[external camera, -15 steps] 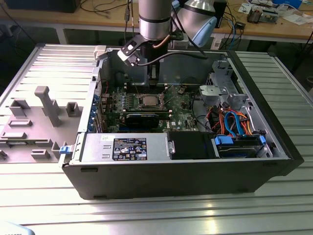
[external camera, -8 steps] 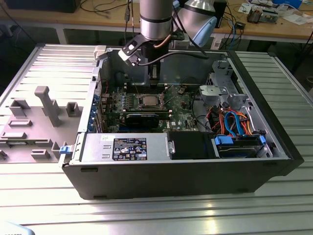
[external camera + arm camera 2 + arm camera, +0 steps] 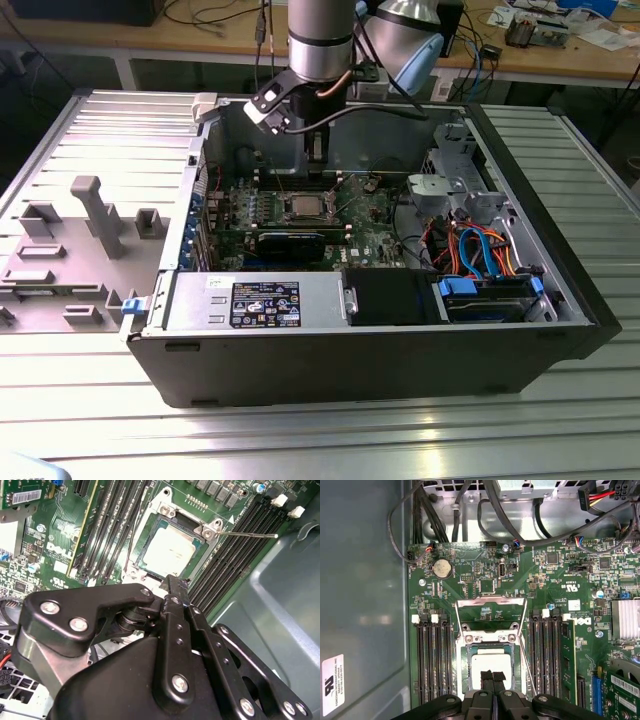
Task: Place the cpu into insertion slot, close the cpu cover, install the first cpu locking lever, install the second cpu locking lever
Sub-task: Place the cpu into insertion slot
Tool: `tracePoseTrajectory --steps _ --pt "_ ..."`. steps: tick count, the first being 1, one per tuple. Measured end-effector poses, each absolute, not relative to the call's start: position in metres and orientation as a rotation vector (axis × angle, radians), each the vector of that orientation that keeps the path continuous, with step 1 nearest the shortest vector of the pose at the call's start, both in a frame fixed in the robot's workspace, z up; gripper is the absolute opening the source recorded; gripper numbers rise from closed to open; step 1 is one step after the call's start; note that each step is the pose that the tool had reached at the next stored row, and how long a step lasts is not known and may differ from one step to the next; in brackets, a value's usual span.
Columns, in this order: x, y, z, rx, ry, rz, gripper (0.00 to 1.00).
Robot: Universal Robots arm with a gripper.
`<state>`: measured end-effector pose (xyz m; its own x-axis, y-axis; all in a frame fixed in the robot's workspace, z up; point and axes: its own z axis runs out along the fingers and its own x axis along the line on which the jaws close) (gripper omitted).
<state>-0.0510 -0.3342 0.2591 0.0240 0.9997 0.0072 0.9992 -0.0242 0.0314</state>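
**Chip seated, cover open, fingers pinched shut above it**

In the exterior view, the robot arm drops into the upper middle of an open black metal computer case (image 3: 350, 360). The case lies on a ribbed aluminium table (image 3: 300, 430). Orange and blue cables (image 3: 480, 250) crowd the case towards the exterior view's right. A grey plastic fixture tray (image 3: 70, 240) sits outside it at the exterior view's left.

In the first wrist view the black gripper (image 3: 493, 677) has its two fingers pressed together with nothing between them, directly over the cpu (image 3: 490, 661), a flat square chip with a dull pale metal top. The chip lies inside the insertion slot (image 3: 487, 637), the square socket with a shiny metal rim on the green board. I cannot tell whether the tips touch the chip.

The cpu cover (image 3: 491, 601), a thin silver frame with a square window, is swung open beyond the socket, and green board shows through it. A thin wire locking lever (image 3: 247, 534) sticks out free across the long black memory slots (image 3: 432, 665) flanking the socket. A round silver coin battery (image 3: 441, 569) and loops of black cable (image 3: 470, 510) lie past the cover.
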Motion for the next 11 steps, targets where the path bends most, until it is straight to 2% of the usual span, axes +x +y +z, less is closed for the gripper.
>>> tracePoseTrajectory --steps 11 --pt "-0.0484 -0.3342 0.2608 2.237 2.183 0.040 0.11"
